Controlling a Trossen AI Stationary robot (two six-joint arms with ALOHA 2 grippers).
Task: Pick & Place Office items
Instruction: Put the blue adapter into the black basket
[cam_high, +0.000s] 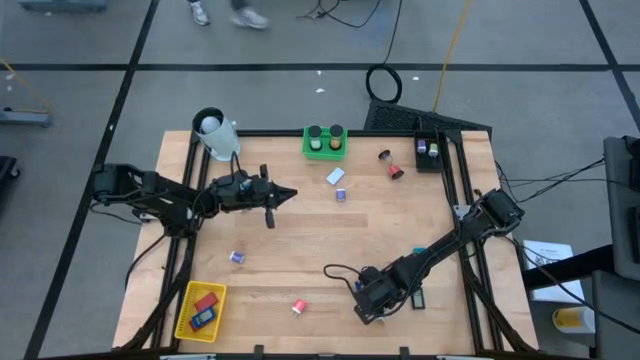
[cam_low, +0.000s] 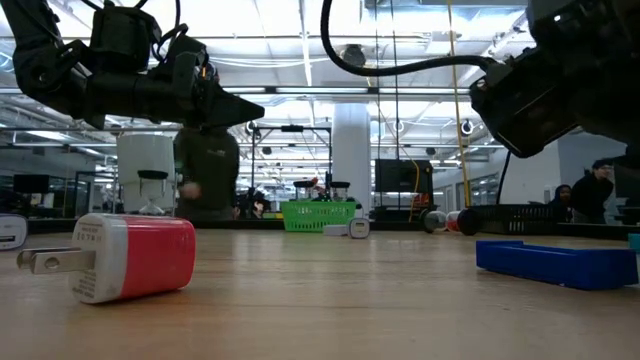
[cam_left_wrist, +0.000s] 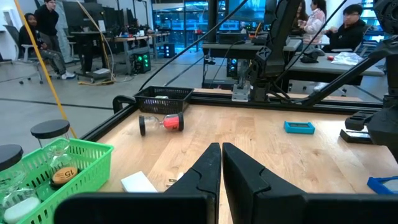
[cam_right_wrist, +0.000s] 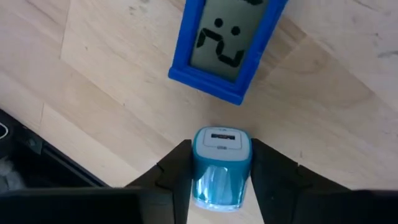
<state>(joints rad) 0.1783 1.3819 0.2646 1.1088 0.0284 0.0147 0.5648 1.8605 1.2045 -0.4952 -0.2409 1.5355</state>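
The right gripper (cam_right_wrist: 214, 186) pinched a teal charger (cam_right_wrist: 221, 168) upright between its fingers, blue clock (cam_right_wrist: 227, 43) just ahead.

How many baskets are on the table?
3. A green basket sits at the back edge, a black basket near the back right corner, and a yellow basket at the front left corner. None looks hidden.

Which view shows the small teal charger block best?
The right wrist view: the teal charger block sits between the right gripper's fingers, port face showing, beside a blue-framed display. The other three views do not clearly show it.
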